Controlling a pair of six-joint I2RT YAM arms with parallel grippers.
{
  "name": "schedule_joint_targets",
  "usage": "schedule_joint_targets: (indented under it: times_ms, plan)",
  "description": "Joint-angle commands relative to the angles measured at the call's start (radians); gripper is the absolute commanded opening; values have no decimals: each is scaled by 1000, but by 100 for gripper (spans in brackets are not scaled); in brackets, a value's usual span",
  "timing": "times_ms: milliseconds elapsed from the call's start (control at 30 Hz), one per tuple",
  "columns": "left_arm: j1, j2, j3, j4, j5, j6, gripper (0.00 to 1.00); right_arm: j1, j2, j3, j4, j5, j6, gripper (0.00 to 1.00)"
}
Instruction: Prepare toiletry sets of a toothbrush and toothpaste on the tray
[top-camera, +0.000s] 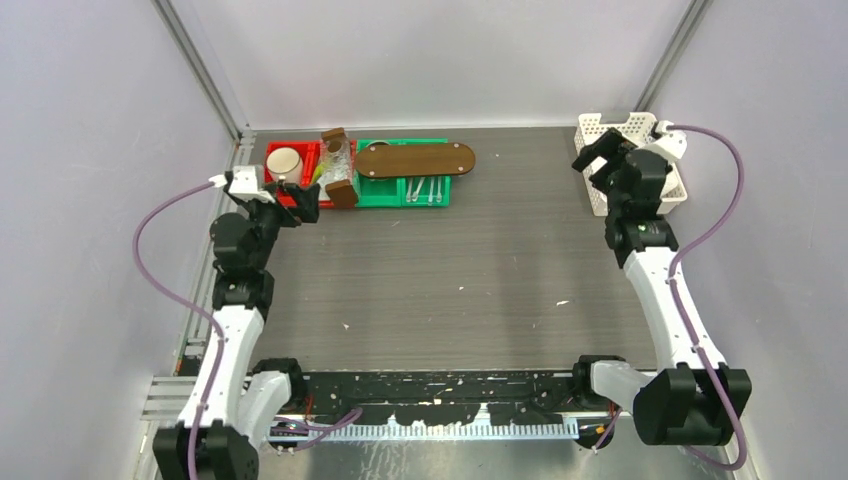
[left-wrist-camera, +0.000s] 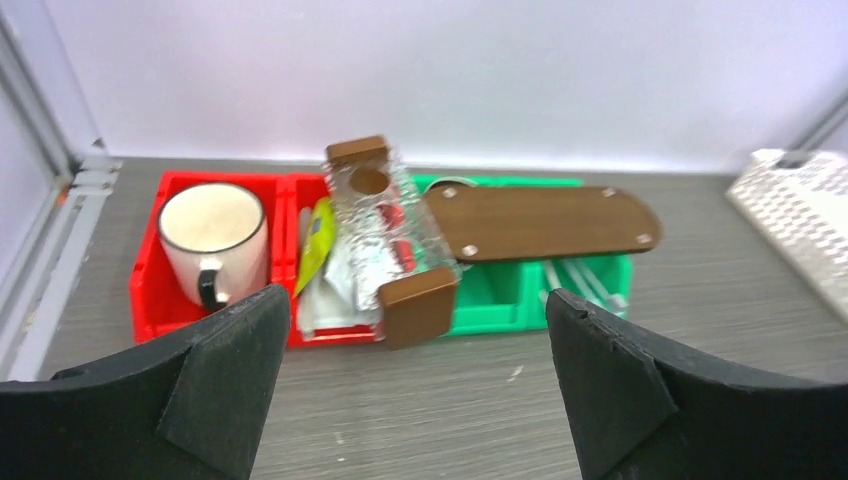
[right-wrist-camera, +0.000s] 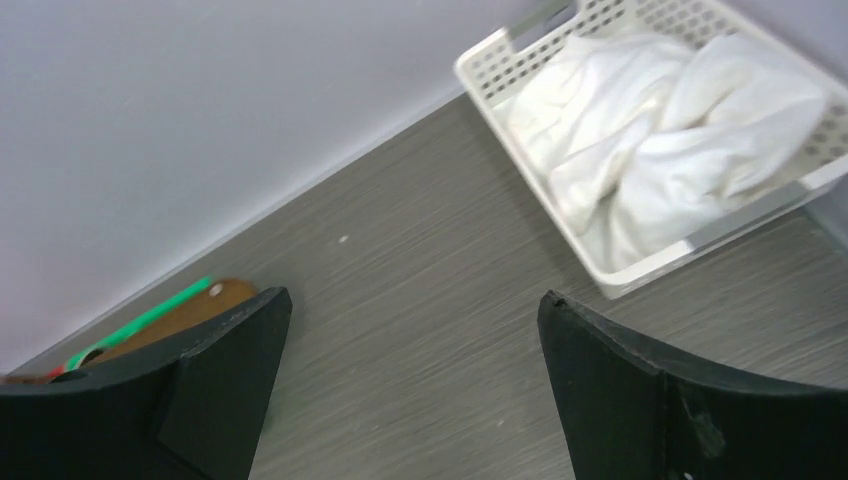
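Observation:
Slim pale toothbrushes (top-camera: 428, 189) lie in a green bin (top-camera: 385, 192) at the back; they also show in the left wrist view (left-wrist-camera: 585, 283). A yellow-green tube (left-wrist-camera: 318, 240) and whitish tubes (left-wrist-camera: 325, 295) lie in a red bin (left-wrist-camera: 150, 290). A brown oval wooden tray (top-camera: 416, 159) rests across the top of the green bin, also in the left wrist view (left-wrist-camera: 540, 222). My left gripper (top-camera: 292, 203) is open and empty, just in front of the red bin (left-wrist-camera: 415, 330). My right gripper (top-camera: 598, 160) is open and empty above bare table, beside the white basket (right-wrist-camera: 415, 300).
A white mug (left-wrist-camera: 212, 240) stands in the red bin's left part. A clear ribbed holder with brown wooden ends (left-wrist-camera: 385, 230) lies tilted across the bins. A white perforated basket (right-wrist-camera: 520, 120) with white cloth (right-wrist-camera: 660, 130) stands at the back right. Walls close in the back and sides.

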Motion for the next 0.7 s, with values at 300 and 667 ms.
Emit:
schedule_joint_targets:
  times_ms: [300,667]
  plan:
    - [-4,-115,189,-115,263,-519,100,-91,121,232,-347,-597,283,100]
    - [-1,253,324,-197,277,-462,100,300,520,656,-564,-290,126,86]
